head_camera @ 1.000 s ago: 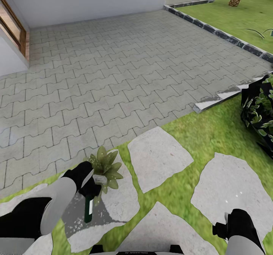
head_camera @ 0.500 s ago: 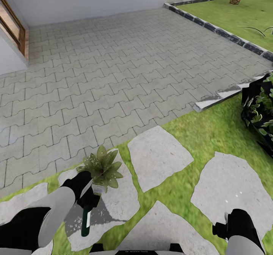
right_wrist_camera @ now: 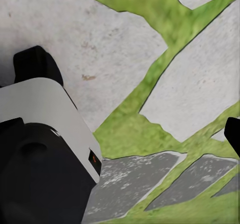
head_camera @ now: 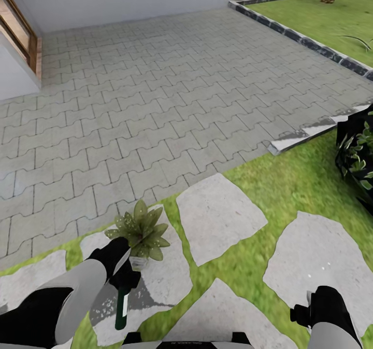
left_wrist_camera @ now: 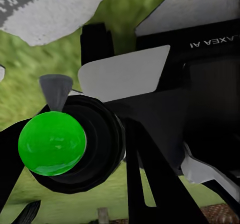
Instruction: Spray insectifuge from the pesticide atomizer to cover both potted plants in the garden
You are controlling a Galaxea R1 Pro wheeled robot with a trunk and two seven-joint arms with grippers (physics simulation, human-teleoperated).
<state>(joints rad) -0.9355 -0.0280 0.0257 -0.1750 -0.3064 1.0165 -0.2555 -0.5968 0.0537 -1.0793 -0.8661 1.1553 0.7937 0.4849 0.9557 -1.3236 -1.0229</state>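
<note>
One potted plant [head_camera: 139,229] sits on a stepping stone [head_camera: 155,281]; the left hand [head_camera: 122,274] grips the pesticide atomizer [head_camera: 122,307] just beside it, nozzle up, probably to spray. The right hand is open.

Open grey paving [head_camera: 155,95] stretches from 10 to 1 o'clock. A dark bush [head_camera: 357,157] blocks 2 o'clock; the potted plant [head_camera: 139,231] stands close at 11.
</note>
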